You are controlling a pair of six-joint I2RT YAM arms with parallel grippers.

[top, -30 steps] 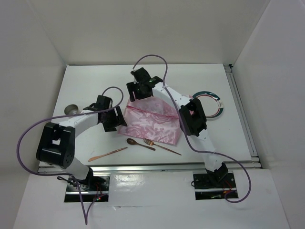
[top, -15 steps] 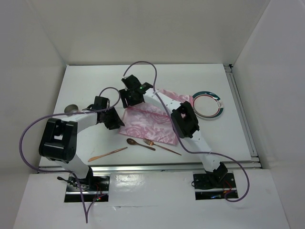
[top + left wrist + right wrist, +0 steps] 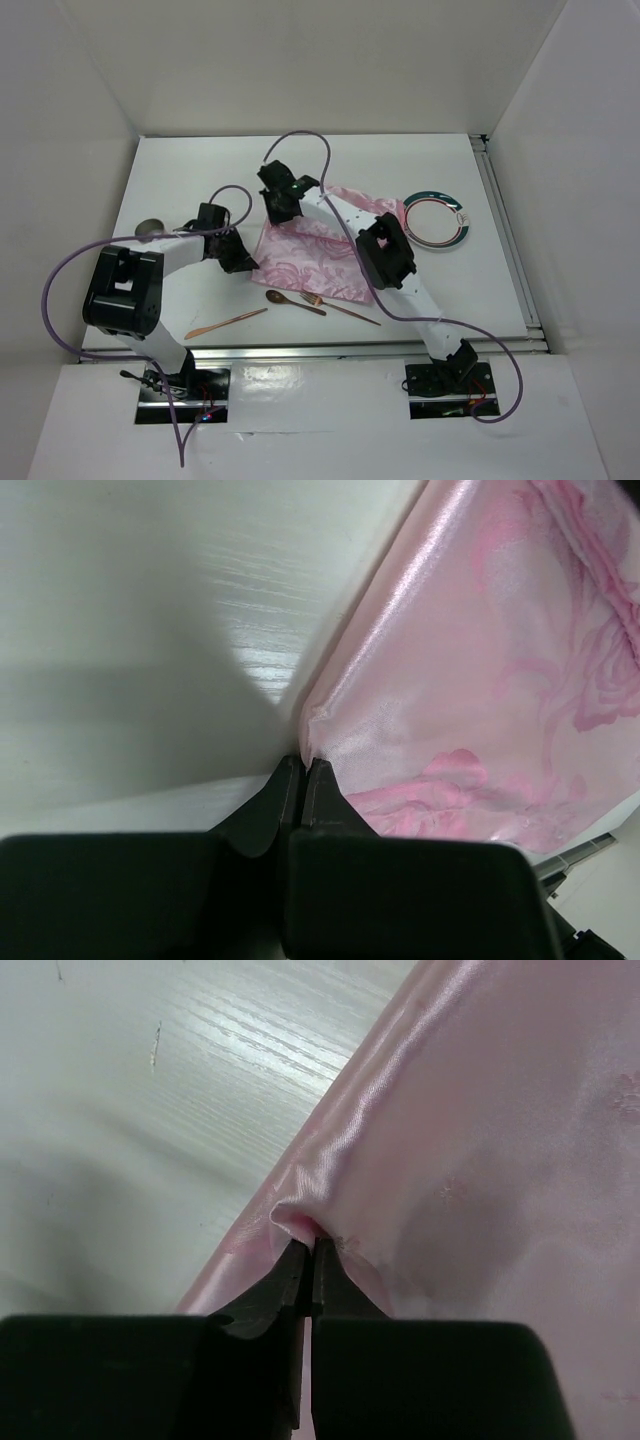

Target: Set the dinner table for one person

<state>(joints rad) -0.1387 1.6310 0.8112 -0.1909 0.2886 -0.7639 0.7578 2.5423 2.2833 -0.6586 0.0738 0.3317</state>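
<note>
The pink floral cloth mat (image 3: 322,258) lies rumpled in the middle of the white dinner table (image 3: 430,165). My left gripper (image 3: 244,263) is shut on the mat's near-left corner; in the left wrist view the jaws pinch the mat (image 3: 470,680) at the left gripper (image 3: 304,762). My right gripper (image 3: 279,211) is shut on the far-left edge of the mat, and in the right wrist view the mat (image 3: 500,1140) bunches into a small fold at the right gripper (image 3: 309,1243).
A white plate with a dark green rim (image 3: 437,220) sits right of the mat. A wooden spoon (image 3: 295,302) and a copper fork (image 3: 340,308) lie at the mat's near edge, a copper knife (image 3: 225,323) to their left. A grey round object (image 3: 152,230) stands far left.
Both grippers went from open to shut on the mat's left side. The right arm swung left and down onto the far-left edge; the mat's fold is still there.
</note>
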